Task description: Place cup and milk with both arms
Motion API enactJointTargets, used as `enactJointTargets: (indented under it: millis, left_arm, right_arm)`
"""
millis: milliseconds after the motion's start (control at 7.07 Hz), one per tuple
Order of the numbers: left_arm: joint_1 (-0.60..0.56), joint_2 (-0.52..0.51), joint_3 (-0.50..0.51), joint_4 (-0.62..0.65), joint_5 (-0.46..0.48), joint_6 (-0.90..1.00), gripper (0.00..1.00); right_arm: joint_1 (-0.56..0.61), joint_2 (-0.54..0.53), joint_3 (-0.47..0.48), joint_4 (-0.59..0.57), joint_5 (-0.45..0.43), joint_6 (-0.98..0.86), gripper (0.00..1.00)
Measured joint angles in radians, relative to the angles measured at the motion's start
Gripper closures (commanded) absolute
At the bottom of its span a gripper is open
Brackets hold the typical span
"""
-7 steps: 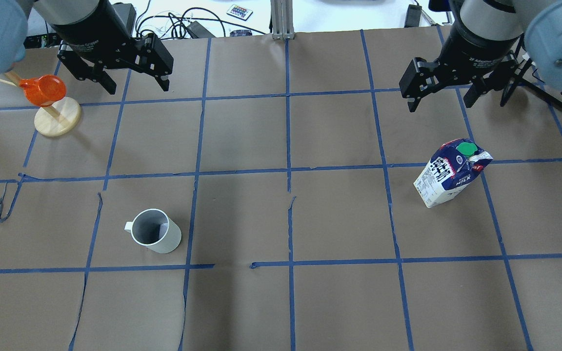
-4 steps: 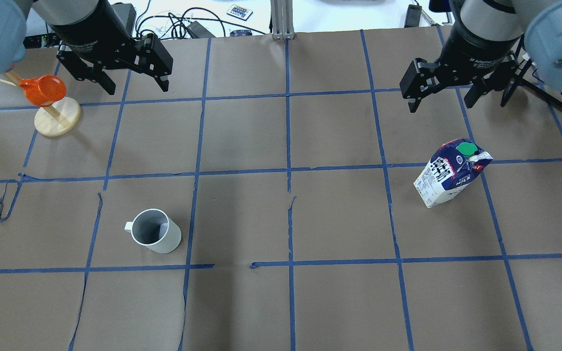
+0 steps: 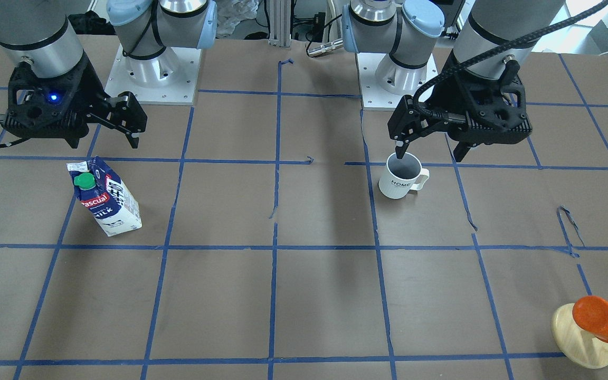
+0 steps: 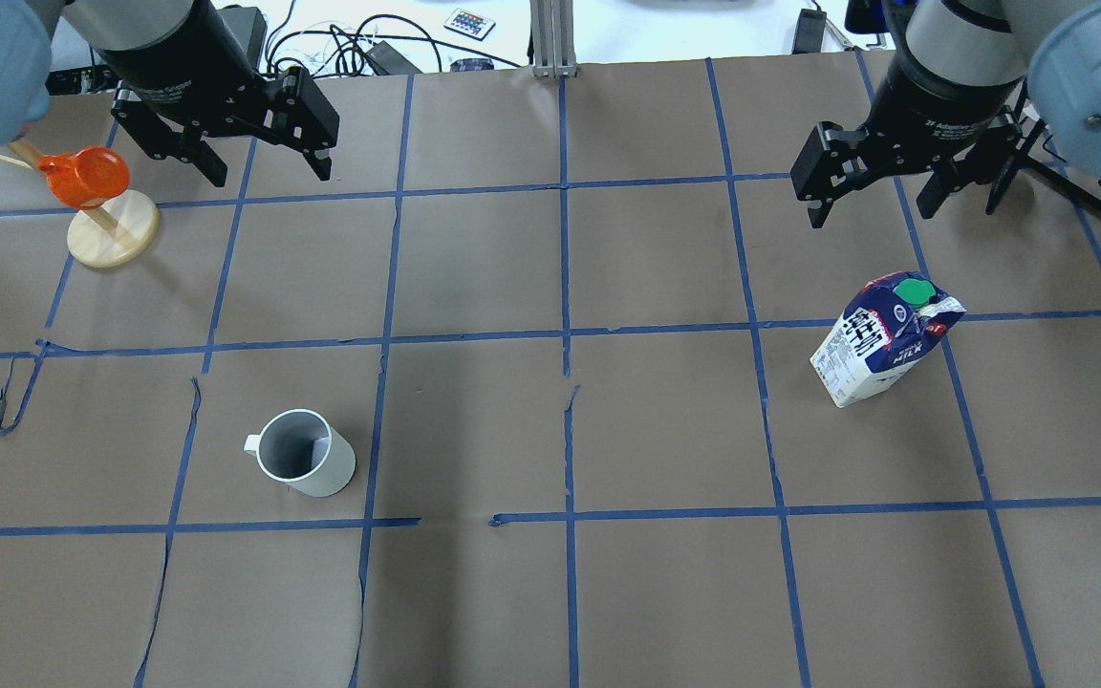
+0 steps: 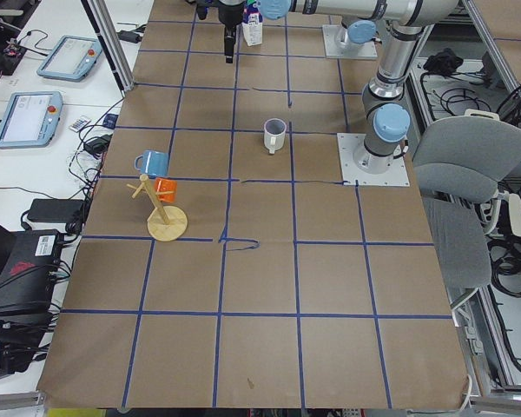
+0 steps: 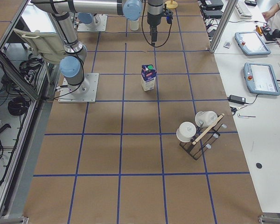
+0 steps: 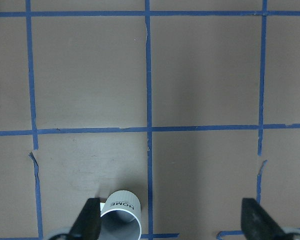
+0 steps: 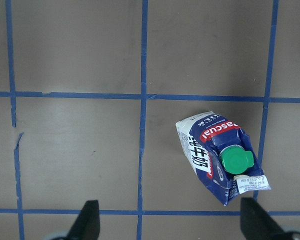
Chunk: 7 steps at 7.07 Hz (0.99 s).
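The white cup (image 4: 305,465) stands upright on the table's left half, handle to the left; it also shows in the front view (image 3: 400,177). My left gripper (image 4: 271,172) is open and empty, high above the table. In the left wrist view the cup (image 7: 121,220) sits at the bottom edge beside one finger (image 7: 91,221). The milk carton (image 4: 885,339) stands upright on the right half, green cap on top. My right gripper (image 4: 871,215) is open and empty, high above it. In the right wrist view the milk (image 8: 220,155) lies right of centre between the open fingers.
An orange cup on a wooden stand (image 4: 97,205) is at the far left, well away from the left gripper. A rack with white mugs (image 6: 198,133) stands at the right end of the table. Cables (image 4: 359,48) lie past the far edge.
My right gripper has shifted slightly to the right and nearer the milk in the overhead view. The left gripper, the cup and the milk have not moved.
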Motion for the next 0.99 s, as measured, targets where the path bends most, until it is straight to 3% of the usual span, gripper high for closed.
enactJointTargets:
  millis: [424, 990]
  left_arm:
    - [0.008, 0.004, -0.013, -0.005, 0.005, 0.007, 0.00]
    - [0.048, 0.051, -0.165, -0.012, 0.092, -0.006, 0.00]
  right_arm:
    - [-0.074, 0.015, 0.059, -0.015, -0.049, -0.123, 0.00]
    - [-0.177, 0.017, 0.125, -0.075, -0.057, -0.423, 0.00]
